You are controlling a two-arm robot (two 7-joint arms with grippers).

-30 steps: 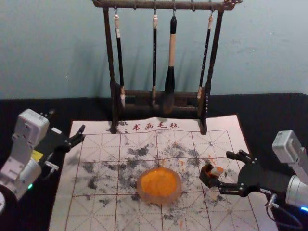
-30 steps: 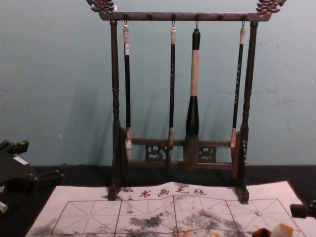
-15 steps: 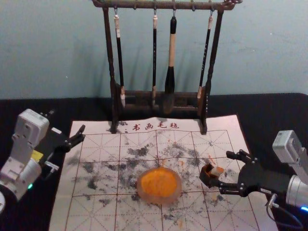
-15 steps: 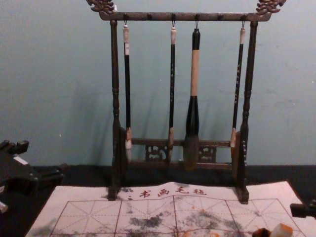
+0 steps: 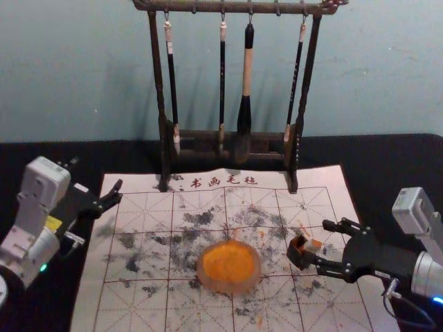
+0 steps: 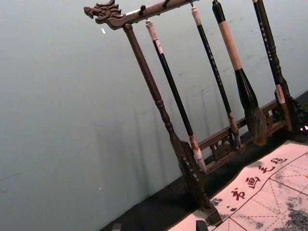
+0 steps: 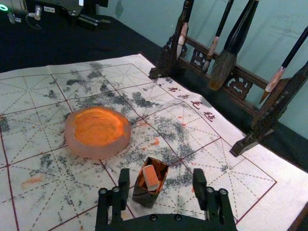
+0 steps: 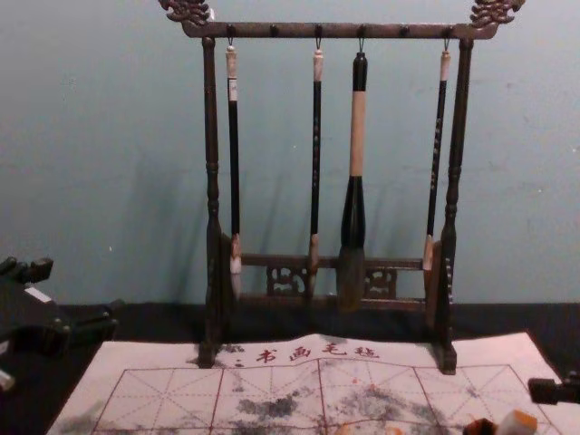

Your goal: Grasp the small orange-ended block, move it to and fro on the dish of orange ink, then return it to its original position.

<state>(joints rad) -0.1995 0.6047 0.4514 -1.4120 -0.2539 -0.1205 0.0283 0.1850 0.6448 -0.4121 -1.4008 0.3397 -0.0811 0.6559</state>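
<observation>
The small oblong block (image 5: pixel 311 245) has a pale, greyish-white body and a bright orange end. It sits leaning in an open, dark, square-sided box (image 5: pixel 296 258), its orange end poking up above the rim and slanting toward the right edge of the white grid-lined mat (image 5: pixel 145 315). Orange smears coat the inner walls of the box, which stands on the mat's right-hand part, between the dish and the right edge.

The right gripper (image 5: pixel 322 245) reaches in low from the right edge of the black worktop (image 5: pixel 398 159), its jaws spread wide. The block lies between the lines of the two jaws, unpinched, with the box closer to the jaw on the mat's near side; the other jaw stands apart on the far side. Whether the near jaw touches the box, I can't tell.

The round, pinkish translucent dish of orange ink (image 5: pixel 230 267) rests on the mat just beside the box, nearer the mat's middle. Black and orange smudges mark the mat around it. Toward the far edge stands a dark carved wooden rack (image 5: pixel 158 90) with brushes (image 5: pixel 246 76) hanging from it. The left gripper (image 5: pixel 95 181) is parked over the mat's far left corner area, its jaws apart with nothing between them.
</observation>
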